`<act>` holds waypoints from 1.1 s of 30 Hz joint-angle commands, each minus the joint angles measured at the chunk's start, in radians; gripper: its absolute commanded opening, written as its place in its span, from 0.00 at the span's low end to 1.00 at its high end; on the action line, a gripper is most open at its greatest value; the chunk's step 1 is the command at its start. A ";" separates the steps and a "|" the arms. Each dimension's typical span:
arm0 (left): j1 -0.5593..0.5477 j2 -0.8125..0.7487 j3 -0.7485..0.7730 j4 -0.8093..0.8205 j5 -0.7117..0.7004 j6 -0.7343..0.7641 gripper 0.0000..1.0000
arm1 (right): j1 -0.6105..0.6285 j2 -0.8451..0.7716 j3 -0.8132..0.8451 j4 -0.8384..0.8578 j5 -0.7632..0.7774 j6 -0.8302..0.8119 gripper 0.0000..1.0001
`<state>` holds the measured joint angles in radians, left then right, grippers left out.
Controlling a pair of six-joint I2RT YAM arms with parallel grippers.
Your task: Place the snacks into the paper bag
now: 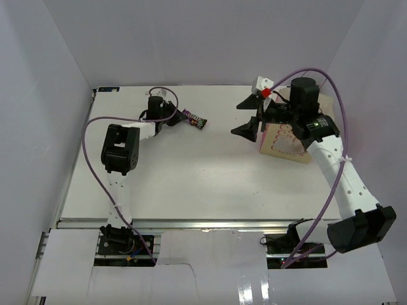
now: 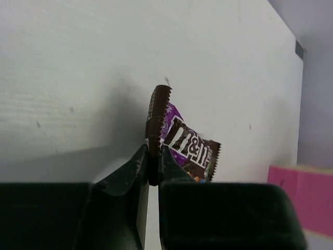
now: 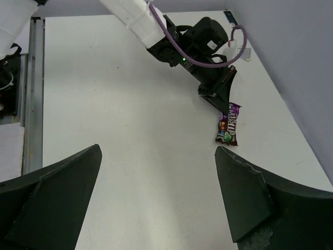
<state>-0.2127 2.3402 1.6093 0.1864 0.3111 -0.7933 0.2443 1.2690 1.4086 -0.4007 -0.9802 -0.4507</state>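
Observation:
One snack shows, a small dark purple-brown candy packet [image 1: 194, 119] lying at the back left of the table. My left gripper [image 1: 176, 118] is shut on its crimped end. In the left wrist view the packet [image 2: 190, 148] sticks up and to the right from between the left gripper's [image 2: 153, 152] closed jaws. The paper bag [image 1: 284, 143], cream with a pink-edged label, stands at the right, partly hidden under my right arm. My right gripper [image 1: 247, 117] hovers open just left of the bag, holding nothing. From the right wrist, the right gripper [image 3: 157, 151] looks across the table at the packet [image 3: 229, 125].
White walls close in the table at the back and on both sides. A metal rail [image 1: 191, 223] runs along the near edge. The bag's pink side [image 2: 299, 198] shows at the right of the left wrist view. A small tag [image 1: 108, 89] sits at the back left corner.

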 commanded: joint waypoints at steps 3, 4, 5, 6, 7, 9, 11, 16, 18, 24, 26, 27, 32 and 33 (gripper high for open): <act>0.004 -0.341 -0.287 0.278 0.333 0.259 0.00 | 0.202 0.134 -0.025 0.098 0.400 0.223 0.97; 0.003 -0.375 -0.328 0.285 0.397 0.266 0.00 | 0.216 0.195 -0.023 0.123 0.457 0.300 0.97; 0.001 -0.409 -0.418 0.304 0.423 0.267 0.00 | 0.240 0.232 -0.005 0.143 0.510 0.367 0.97; 0.003 -0.482 -0.464 0.312 0.440 0.269 0.00 | 0.253 0.265 0.013 0.135 0.567 0.436 0.98; 0.001 -0.517 -0.510 0.323 0.460 0.267 0.00 | 0.266 0.335 0.035 0.123 0.590 0.443 0.98; 0.001 -0.620 -0.632 0.352 0.474 0.258 0.00 | 0.305 0.406 0.113 0.070 0.644 0.471 0.98; 0.001 -0.677 -0.689 0.364 0.494 0.244 0.00 | 0.323 0.493 0.162 0.037 0.657 0.475 0.98; -0.010 -0.812 -0.811 0.370 0.520 0.221 0.00 | 0.352 0.564 0.214 0.039 0.640 0.469 0.98; -0.014 -0.846 -0.830 0.370 0.528 0.212 0.00 | 0.354 0.570 0.214 0.037 0.546 0.483 0.93; -0.017 -0.860 -0.832 0.375 0.545 0.194 0.00 | 0.357 0.544 0.139 0.080 0.272 0.511 0.76; -0.019 -0.863 -0.825 0.384 0.549 0.184 0.00 | 0.359 0.533 0.102 0.094 0.204 0.511 0.68; -0.019 -0.866 -0.822 0.387 0.554 0.177 0.00 | 0.357 0.530 0.093 0.097 0.193 0.509 0.64; -0.019 -0.884 -0.813 0.409 0.566 0.148 0.02 | 0.357 0.507 0.073 0.094 0.181 0.472 0.37; -0.020 -0.890 -0.812 0.413 0.571 0.134 0.04 | 0.357 0.500 0.076 0.089 0.179 0.463 0.33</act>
<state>-0.2268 1.5177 0.7750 0.5438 0.8547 -0.6331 0.6003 1.8317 1.4815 -0.3332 -0.7300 0.0364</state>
